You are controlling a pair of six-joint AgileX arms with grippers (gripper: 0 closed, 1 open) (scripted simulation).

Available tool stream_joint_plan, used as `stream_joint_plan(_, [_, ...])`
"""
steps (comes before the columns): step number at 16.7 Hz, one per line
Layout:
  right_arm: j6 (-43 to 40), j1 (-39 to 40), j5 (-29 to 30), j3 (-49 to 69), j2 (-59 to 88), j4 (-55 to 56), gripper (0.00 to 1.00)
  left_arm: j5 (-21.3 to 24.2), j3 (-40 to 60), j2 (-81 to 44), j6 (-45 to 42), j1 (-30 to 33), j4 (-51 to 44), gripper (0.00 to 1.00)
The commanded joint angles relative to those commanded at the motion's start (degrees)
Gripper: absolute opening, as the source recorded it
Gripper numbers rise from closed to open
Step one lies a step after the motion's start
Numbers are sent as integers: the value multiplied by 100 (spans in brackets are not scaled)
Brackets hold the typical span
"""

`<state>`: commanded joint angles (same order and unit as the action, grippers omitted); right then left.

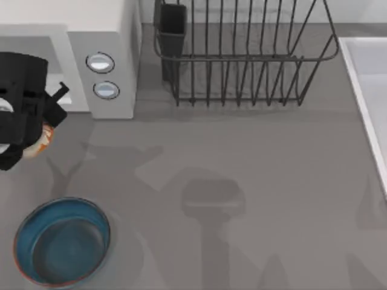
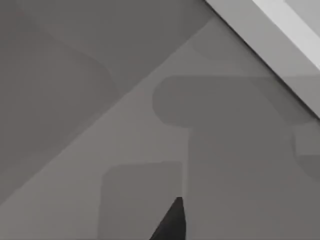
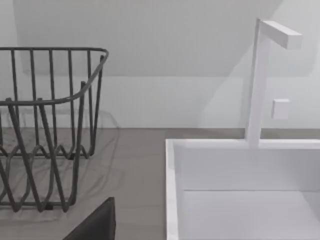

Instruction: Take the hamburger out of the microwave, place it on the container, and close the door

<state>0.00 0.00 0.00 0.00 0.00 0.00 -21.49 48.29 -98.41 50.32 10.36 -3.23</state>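
Observation:
The white microwave point(image 1: 112, 36) stands at the back left, its two round knobs facing the table and its grey cavity point(image 1: 36, 54) open. My left gripper point(image 1: 31, 138) hangs just in front of the cavity, shut on the hamburger point(image 1: 45, 138), a cream and orange lump peeking out beneath the black hand. The container point(image 1: 23, 225), a blue bowl with a reddish rim, sits at the front left, nearer the table's front than the gripper. The door is out of view. A dark part of my right gripper point(image 3: 95, 226) shows near the sink.
A black wire dish rack point(image 1: 242, 60) stands at the back middle, to the right of the microwave. A white sink point(image 1: 369, 90) runs along the right edge, with its tap point(image 3: 260, 75) behind. A white edge point(image 2: 280, 35) crosses the left wrist view.

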Motion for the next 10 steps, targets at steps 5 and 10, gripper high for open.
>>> stream_joint_plan(5, [0, 0, 0, 0, 0, 0, 100, -877, 1265, -873, 3855, 1343, -3260, 0])
stream_joint_plan(10, [0, 0, 0, 0, 0, 0, 100, -1346, 2119, -1841, 7488, 2396, -6256, 0])
